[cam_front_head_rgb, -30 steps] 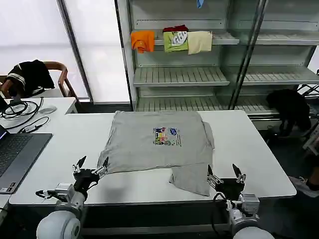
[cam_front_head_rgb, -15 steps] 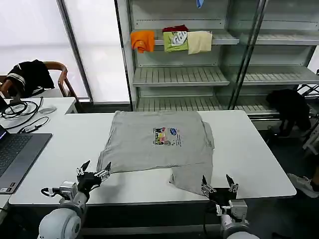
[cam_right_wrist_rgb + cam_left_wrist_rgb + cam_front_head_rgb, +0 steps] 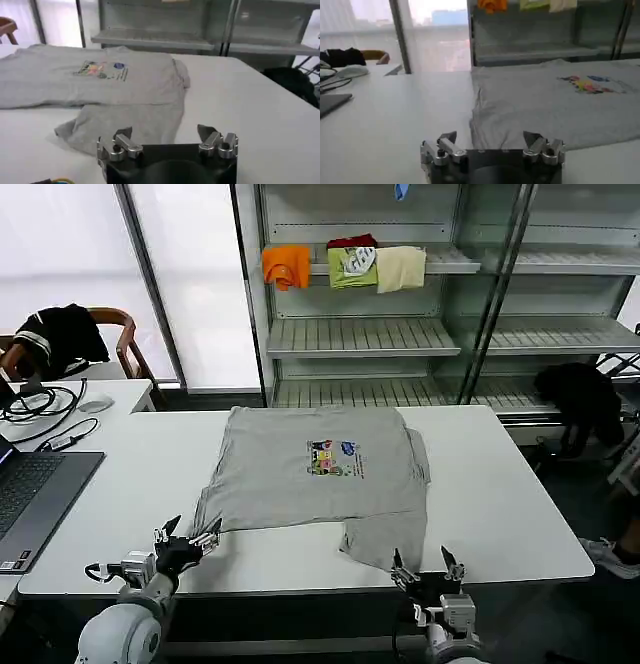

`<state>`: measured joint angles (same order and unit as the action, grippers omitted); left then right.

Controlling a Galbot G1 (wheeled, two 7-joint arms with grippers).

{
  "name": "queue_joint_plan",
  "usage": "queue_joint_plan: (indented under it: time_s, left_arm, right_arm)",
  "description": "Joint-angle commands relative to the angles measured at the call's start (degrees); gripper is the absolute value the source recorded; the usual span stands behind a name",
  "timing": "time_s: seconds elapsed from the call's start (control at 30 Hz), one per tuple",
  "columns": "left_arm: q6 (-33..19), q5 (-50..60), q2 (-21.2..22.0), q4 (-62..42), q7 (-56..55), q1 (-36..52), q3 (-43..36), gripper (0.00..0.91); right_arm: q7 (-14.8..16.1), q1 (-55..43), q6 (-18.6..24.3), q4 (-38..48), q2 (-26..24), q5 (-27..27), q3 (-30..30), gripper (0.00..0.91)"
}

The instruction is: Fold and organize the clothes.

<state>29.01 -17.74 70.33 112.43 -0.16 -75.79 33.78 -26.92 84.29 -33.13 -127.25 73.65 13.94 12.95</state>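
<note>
The light grey T-shirt lies spread on the white table, print up, with one flap of cloth hanging toward the front edge. My left gripper stands open at the front left, just short of the shirt's near left corner. At the front edge my right gripper is open too, with the flap's corner right before it. Neither holds anything. The chest print faces up in the right wrist view.
A laptop, cables and a mouse sit on the left. Behind the table stands a shelf unit with orange, green and cream folded garments. A chair with a black garment is at the far left.
Both grippers have sunk lower; the right one also shifted left. The shirt has not moved.
</note>
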Motion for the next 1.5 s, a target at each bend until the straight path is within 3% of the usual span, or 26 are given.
queue_joint_plan:
  time_s: [0.03,0.4,0.43,0.47,0.5,0.53,0.57,0.63,0.67,1.5]
  left_arm:
    - [0.09,-0.3,-0.2,-1.19,0.04,0.14,-0.29,0.907]
    - [0.04,-0.54,-0.22,-1.45,0.03,-0.05,-0.88,0.907]
    - [0.04,-0.54,-0.21,-1.47,0.0,-0.08,-0.89,0.907]
    - [0.02,-0.54,-0.22,-1.54,0.01,-0.12,-0.87,0.846]
    - [0.0,-0.56,-0.22,-1.54,0.01,-0.16,-0.87,0.756]
    - [0.0,-0.59,-0.18,-1.56,0.02,-0.17,-0.86,0.474]
    - [0.0,-0.66,-0.15,-1.6,0.01,-0.24,-0.87,0.302]
    - [0.01,-0.69,-0.16,-1.59,0.04,-0.45,-0.97,0.06]
    - [0.01,-0.71,-0.15,-1.55,0.1,-0.65,-1.1,0.02]
    - [-0.97,-0.46,0.15,-2.22,0.36,-0.91,-1.73,0.02]
  right_arm:
    - [-0.15,0.01,-0.06,0.79,0.45,-0.44,-0.7,0.907]
    - [-0.23,0.35,-0.01,1.88,0.86,-0.44,-0.46,0.897]
    - [-0.22,0.38,-0.01,2.01,0.88,-0.43,-0.47,0.766]
    - [-0.18,0.47,0.01,2.19,0.99,-0.43,-0.5,0.464]
    - [-0.15,0.53,0.01,2.36,1.09,-0.44,-0.53,0.222]
    - [-0.08,0.56,0.01,2.46,1.13,-0.44,-0.58,0.0]
    - [-0.05,0.56,0.02,2.59,1.2,-0.43,-0.63,0.0]
    - [0.05,0.54,0.04,2.7,1.38,-0.46,-0.62,0.0]
    - [0.19,0.5,0.05,2.68,1.45,-0.47,-0.65,0.0]
    - [1.58,0.79,2.78,2.85,0.77,0.13,0.5,0.0]
